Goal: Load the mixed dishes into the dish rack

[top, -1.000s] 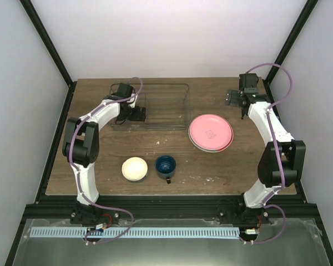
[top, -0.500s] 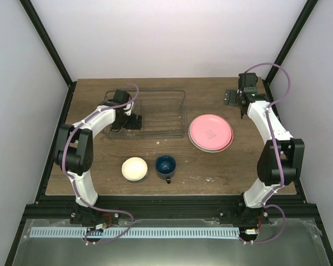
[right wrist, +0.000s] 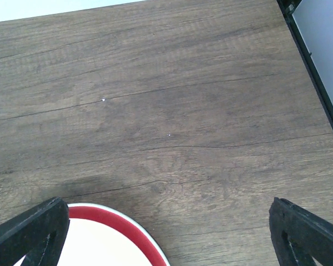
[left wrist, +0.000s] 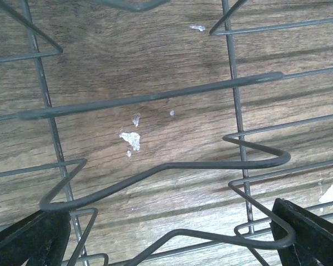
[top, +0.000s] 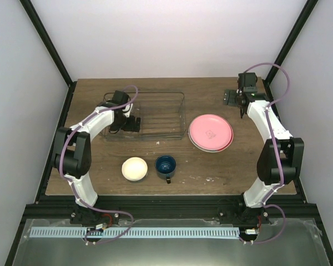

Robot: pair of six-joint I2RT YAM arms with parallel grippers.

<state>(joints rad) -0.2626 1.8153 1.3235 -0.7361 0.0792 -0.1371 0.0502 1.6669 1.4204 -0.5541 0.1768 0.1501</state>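
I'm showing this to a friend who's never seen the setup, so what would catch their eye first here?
The pink plate on the right of the table, stacked on another plate, stands out most. Then comes the left gripper, open, poised inside the left end of the empty wire dish rack at the back. The dark blue mug and cream bowl sit side by side near the front.

Inspection from above: the left arm point(top: 94, 119) reaches forward, elbow raised, wrist bent down, with the left gripper point(top: 131, 123) pointing downward. Its fingers point(left wrist: 22, 244) stand wide apart (only the tips show in the wrist view). The right arm point(top: 269, 124) stretches to the far right corner. The right gripper point(top: 233, 98) is turned leftward, its fingers point(right wrist: 308, 233) equally spread.
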